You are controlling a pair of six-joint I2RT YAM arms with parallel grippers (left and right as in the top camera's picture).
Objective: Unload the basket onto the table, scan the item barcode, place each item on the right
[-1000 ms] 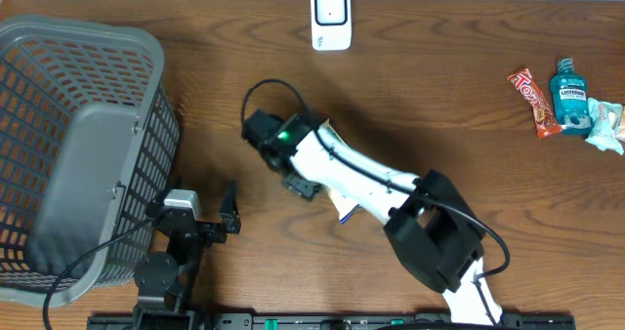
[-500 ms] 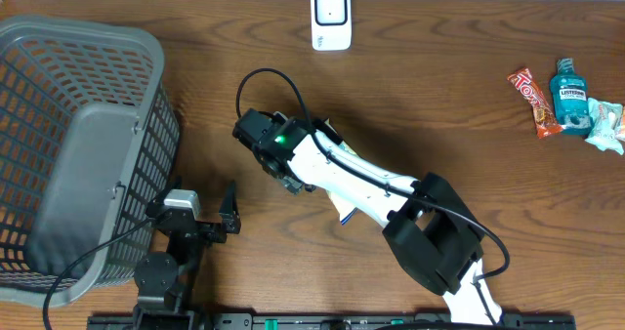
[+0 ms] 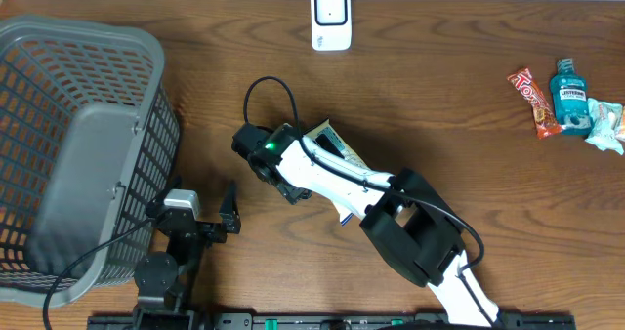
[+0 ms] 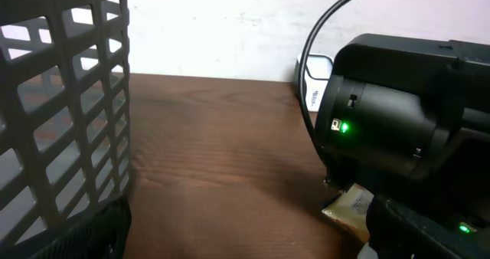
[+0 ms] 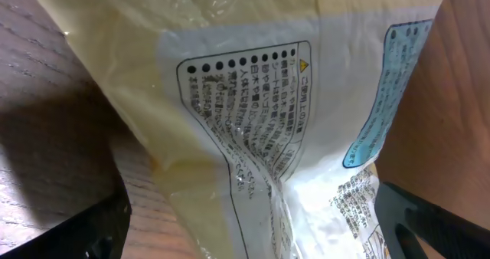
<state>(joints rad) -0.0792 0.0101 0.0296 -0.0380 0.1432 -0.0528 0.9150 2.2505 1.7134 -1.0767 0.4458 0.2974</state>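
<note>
Wooden table [image 3: 469,203]: pouch [image 3: 330,140] lies mid-table, well short of the scanner [image 3: 331,18]. My right gripper [image 5: 245,224] straddles it, fingers [image 5: 69,228] apart (nothing clamped); left gripper [image 3: 195,213] likewise apart, idle. Risk: slick film may slip or crumple on closing, hiding the barcode.

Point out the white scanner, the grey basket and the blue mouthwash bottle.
white scanner [image 3: 331,16], overhead view, middle of its front face.
grey basket [image 3: 93,27], overhead view, on its far rim.
blue mouthwash bottle [image 3: 571,98], overhead view, on its label.
</note>
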